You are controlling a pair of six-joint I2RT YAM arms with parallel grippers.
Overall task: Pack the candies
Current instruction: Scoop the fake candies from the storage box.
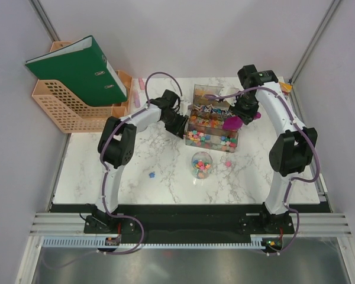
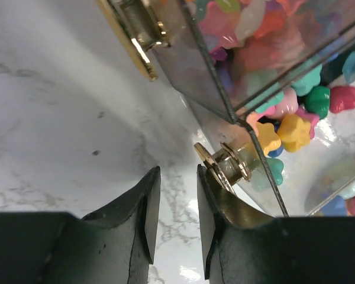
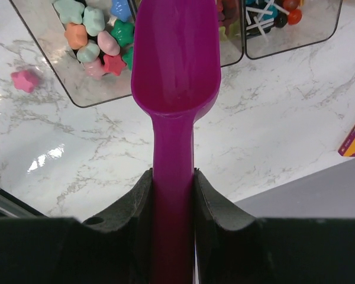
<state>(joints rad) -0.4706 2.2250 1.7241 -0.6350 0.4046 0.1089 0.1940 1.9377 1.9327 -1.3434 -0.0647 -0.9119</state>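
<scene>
many candies [image 2: 293, 131] blurred behind tray [image 2: 195, 71] wall; scoop [image 3: 176, 65] tip cut off.

Left gripper [image 2: 177, 177] crowded by tray wall [image 2: 213, 89]; free tabletop [image 2: 59, 106] left of jar [image 1: 202, 164].

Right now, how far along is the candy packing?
Done: the jar holds some candies. In hand: the right gripper clamps the scoop, its bowl empty; the left gripper is mostly shut at the tray corner. Left: most candies sit in the tray, two loose on the table.
</scene>
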